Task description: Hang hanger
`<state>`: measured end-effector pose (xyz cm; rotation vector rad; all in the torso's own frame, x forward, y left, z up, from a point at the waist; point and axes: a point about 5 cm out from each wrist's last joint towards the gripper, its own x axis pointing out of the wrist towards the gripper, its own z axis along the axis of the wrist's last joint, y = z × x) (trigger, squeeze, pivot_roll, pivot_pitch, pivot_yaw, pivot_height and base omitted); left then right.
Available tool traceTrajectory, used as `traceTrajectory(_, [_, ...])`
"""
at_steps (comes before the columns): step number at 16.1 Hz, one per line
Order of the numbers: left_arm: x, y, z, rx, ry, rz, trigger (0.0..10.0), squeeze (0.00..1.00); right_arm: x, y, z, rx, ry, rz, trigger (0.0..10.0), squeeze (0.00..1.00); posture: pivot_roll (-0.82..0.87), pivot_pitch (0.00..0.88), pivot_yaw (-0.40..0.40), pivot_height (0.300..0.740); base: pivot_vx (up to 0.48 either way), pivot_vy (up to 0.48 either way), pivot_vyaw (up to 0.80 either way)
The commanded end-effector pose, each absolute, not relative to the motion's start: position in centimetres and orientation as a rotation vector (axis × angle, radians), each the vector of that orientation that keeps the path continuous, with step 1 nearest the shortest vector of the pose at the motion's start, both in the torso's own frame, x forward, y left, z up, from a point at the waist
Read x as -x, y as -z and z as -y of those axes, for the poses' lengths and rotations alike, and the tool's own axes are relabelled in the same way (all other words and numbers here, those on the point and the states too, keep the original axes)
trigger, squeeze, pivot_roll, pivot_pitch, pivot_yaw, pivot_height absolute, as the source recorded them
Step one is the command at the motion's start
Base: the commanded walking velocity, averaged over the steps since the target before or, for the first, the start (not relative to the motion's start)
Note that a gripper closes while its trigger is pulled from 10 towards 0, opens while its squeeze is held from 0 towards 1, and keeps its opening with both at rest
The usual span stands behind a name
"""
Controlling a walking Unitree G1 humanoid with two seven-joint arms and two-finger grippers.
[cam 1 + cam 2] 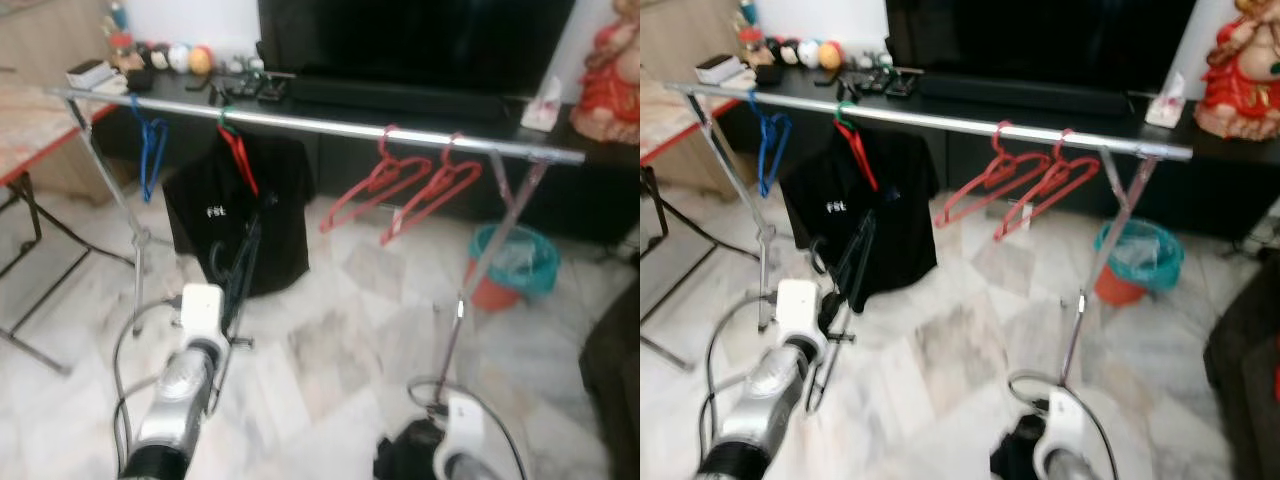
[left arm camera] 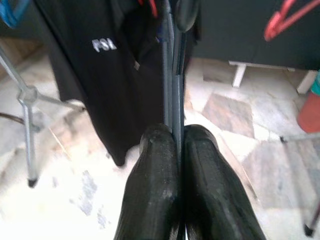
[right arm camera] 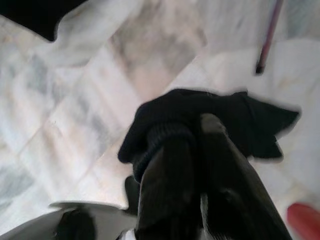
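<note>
Right tool (image 3: 192, 135) pinching black cloth (image 3: 235, 120) above marble floor (image 3: 75, 100)

left gripper (image 2: 177, 145) raised, jaws clamped, right gripper (image 3: 197, 135) low

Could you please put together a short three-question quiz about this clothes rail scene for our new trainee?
1. True or false: the left gripper is shut on a dark hanger.
2. How many red hangers hang bare on the rail, right of the black T-shirt?
3. What does the right gripper hold: A) black cloth, B) a blue hanger, C) nothing?

Key: 1 true; 2 two; 3 A.
</note>
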<state>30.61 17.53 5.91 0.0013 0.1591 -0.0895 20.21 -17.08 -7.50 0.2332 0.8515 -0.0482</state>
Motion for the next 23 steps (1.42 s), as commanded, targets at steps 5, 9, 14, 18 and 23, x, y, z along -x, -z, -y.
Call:
traceTrajectory(5, [-30.71,-6.06,-16.76,0.009,0.11,-0.155,10.0,0.0,-19.84,7.65,17.53,-0.228,0.074,-0.855,10.0,0.0,-0.08,0.0,0.024,0.719,0.0,0.48,0.0])
traceTrajectory(9, [-30.79,-6.14,-16.71,0.009,0.114,-0.154,10.0,0.0,-19.81,7.68,17.44,-0.233,0.075,-0.856,10.0,0.0,-0.08,0.0,0.026,0.719,0.0,0.48,-0.12])
traceTrajectory(14, [-30.81,-6.2,-16.71,0.008,0.119,-0.154,10.0,0.0,-19.95,7.62,17.16,-0.229,0.074,-0.849,10.0,0.0,-0.07,0.0,0.028,0.719,0.0,0.48,-0.57])
traceTrajectory(18, [-30.85,-6.25,-16.75,0.007,0.121,-0.154,10.0,0.0,-20.15,7.52,17.04,-0.231,0.073,-0.84,10.0,0.0,-0.08,0.0,0.031,0.719,0.0,0.48,0.0])
traceTrajectory(23, [-30.91,-6.33,-16.85,0.008,0.122,-0.154,10.0,0.0,-20.51,7.33,16.83,-0.237,0.075,-0.826,10.0,0.0,-0.08,0.0,0.034,0.719,0.0,0.48,0.0])
